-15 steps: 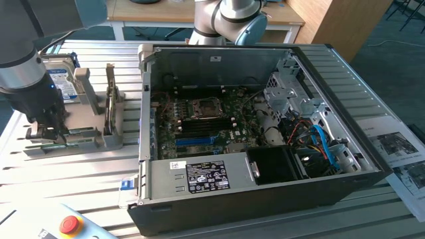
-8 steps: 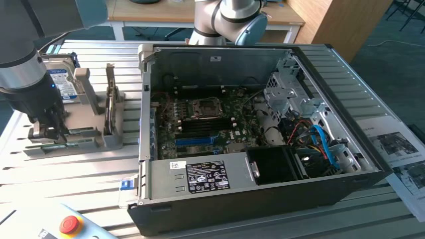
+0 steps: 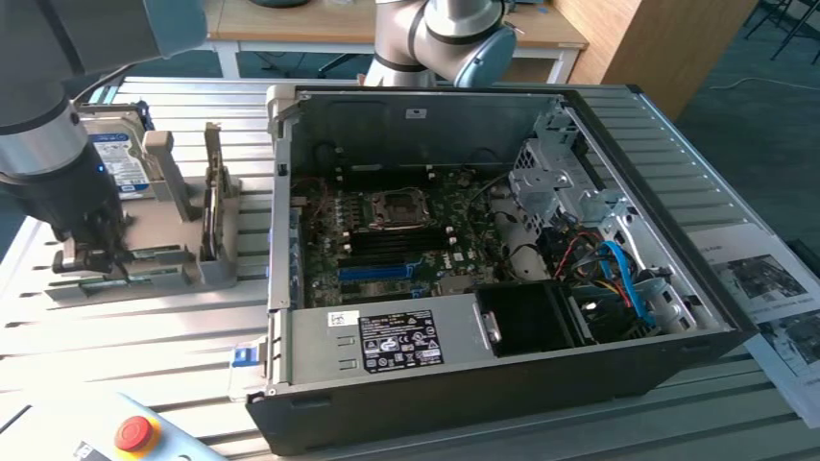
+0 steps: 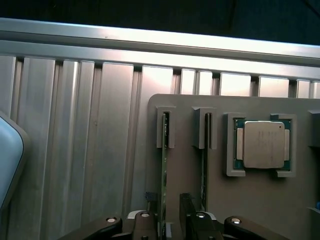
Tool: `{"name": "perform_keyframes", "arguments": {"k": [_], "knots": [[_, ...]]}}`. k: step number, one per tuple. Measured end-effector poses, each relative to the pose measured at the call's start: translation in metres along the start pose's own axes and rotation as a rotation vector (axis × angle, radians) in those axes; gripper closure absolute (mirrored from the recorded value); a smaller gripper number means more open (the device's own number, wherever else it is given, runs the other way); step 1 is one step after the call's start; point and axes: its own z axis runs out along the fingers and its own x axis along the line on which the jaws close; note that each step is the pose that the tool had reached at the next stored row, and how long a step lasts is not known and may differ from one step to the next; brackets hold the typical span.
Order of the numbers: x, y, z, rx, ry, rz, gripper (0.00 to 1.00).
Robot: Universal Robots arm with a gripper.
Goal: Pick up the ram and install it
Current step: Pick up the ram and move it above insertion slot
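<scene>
- Gripper (image 4: pixel 169 212) was right up close, fingers (image 4: pixel 149 225) parted astride the ram (image 4: pixel 163 170), with a gap on one side and nothing clamped.
- The ram stood on edge in a slot of the grey holder (image 4: pixel 250 210), likely so both flat faces were free for the fingers.
- A second stick (image 4: pixel 204 165) and a processor (image 4: pixel 261 145) sat alongside.
- The open computer case (image 3: pixel 513 240) waited well apart, toward the exterior view's right.

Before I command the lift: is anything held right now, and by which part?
Nothing is gripped yet: the fingers straddle the upright ram with a gap showing, and it sits in its holder.
</scene>
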Motion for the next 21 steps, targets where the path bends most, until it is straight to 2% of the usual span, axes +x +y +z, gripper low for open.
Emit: {"name": "perform_keyframes", "arguments": {"k": [5, 10, 14, 21], "knots": [[0.0011, 0.0, 0.0, 0.0, 0.0, 0.0, 0.69], [0.0023, -0.0086, -0.0002, -0.0012, 0.0, 0.0, 0.69], [0.0023, -0.0089, -0.0001, -0.0015, 0.0001, 0.0, 0.69], [0.0025, -0.0091, 0.0076, -0.0012, 0.0, 0.0, 0.69]]}}
